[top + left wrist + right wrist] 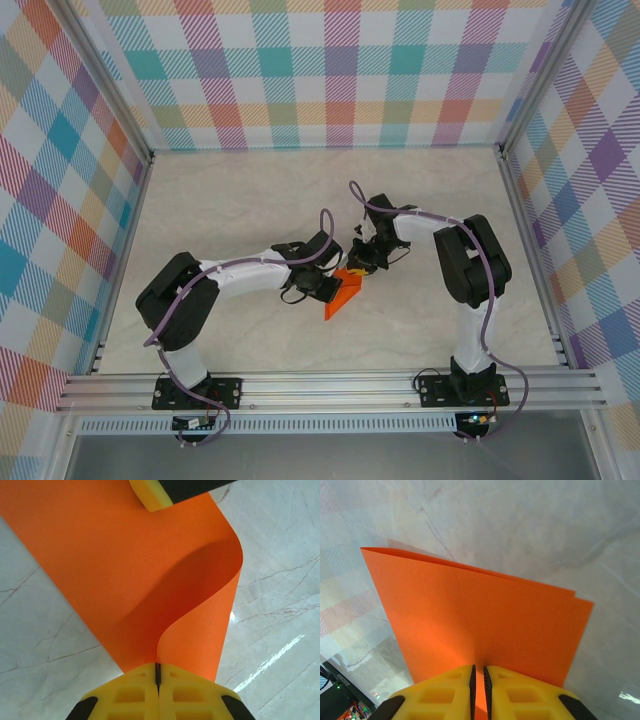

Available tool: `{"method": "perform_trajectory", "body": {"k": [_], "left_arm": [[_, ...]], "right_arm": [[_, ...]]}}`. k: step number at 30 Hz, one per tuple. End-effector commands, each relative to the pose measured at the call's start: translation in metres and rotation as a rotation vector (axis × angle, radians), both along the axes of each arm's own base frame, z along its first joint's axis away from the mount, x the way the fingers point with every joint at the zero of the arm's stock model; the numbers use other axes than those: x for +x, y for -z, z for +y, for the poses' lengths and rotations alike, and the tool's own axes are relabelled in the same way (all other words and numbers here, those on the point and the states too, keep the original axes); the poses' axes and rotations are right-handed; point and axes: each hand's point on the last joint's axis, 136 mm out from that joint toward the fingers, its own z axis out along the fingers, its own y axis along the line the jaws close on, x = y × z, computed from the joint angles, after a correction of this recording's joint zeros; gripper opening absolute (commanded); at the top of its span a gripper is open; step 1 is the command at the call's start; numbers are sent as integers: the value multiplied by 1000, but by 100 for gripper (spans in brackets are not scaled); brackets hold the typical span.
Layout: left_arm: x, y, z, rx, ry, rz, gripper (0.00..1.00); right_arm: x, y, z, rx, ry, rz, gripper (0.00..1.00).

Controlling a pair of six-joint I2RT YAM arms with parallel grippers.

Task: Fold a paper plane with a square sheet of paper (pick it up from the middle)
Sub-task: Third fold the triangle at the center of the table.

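I had both arms bent over the middle of the worktop. My left arm rose from its base to an elbow on the left side, and the forearm reached to the right, so my left tool was near the centre. My right arm stood up from its base to a high elbow, and its forearm reached to the left, so my right tool was just beside the other one, a little farther back. Between them was the square sheet of paper, bright orange. My left tool was clenched on one edge of it, the fingers pressed together, and from there the sheet bowed away in a soft curve. At its far end a yellow finger of my right tool touched it. My right tool was over the sheet, with the paper beneath the slim gap of its fingers. There the sheet lay doubled, two layers slightly offset at the far edge.
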Motion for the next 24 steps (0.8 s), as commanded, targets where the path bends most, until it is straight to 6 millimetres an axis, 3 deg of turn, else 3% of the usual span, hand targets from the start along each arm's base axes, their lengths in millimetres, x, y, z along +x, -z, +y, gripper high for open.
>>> {"method": "perform_trajectory", "body": {"k": [1, 24], "left_arm": [[9, 2, 3, 26, 5, -5, 0], [17, 13, 12, 85, 4, -26, 0]], "right_arm": [[-12, 10, -7, -49, -9, 45, 16], [-16, 11, -10, -63, 2, 53, 17]]}}
